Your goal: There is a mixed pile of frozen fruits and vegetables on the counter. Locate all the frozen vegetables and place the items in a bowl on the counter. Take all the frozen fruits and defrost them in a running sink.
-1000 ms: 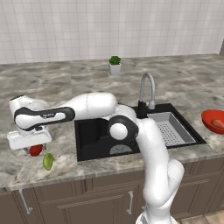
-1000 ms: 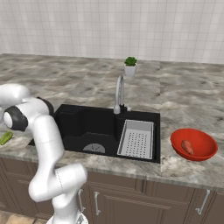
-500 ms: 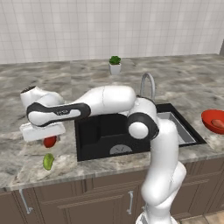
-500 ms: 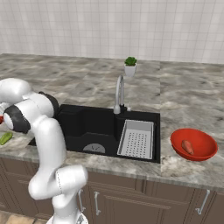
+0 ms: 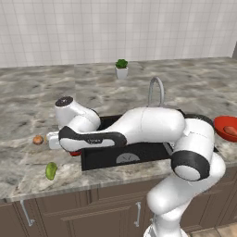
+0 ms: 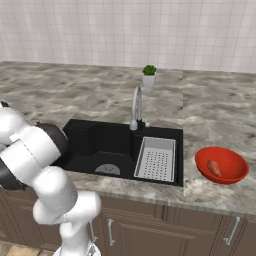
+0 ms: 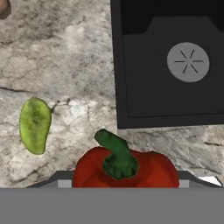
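My gripper (image 5: 74, 151) is shut on the glossy red piece (image 5: 76, 153), a pepper with a green stem (image 7: 124, 168), and holds it just above the counter (image 5: 28, 157) at the sink's left edge. The yellow-green fruit (image 5: 51, 170) (image 7: 34, 125) lies near the counter's front edge, left of the gripper. Farther back sits the brown ball (image 5: 38, 139) (image 7: 3, 8). The red bowl (image 6: 202, 157) (image 5: 220, 121) stands right of the sink (image 6: 90, 145) with the orange carrot-like piece (image 6: 214, 167) inside. No water shows at the faucet (image 6: 135, 107).
A grey perforated rack (image 6: 157, 159) fills the sink's right part, and the round drain (image 7: 188, 62) lies in the left basin. A small potted plant (image 5: 121, 68) stands behind the faucet. My white arm stretches across the sink's front.
My gripper has carried the red pepper to the right, from the pile toward the sink's left edge. The yellow-green fruit and brown ball stay where they were.
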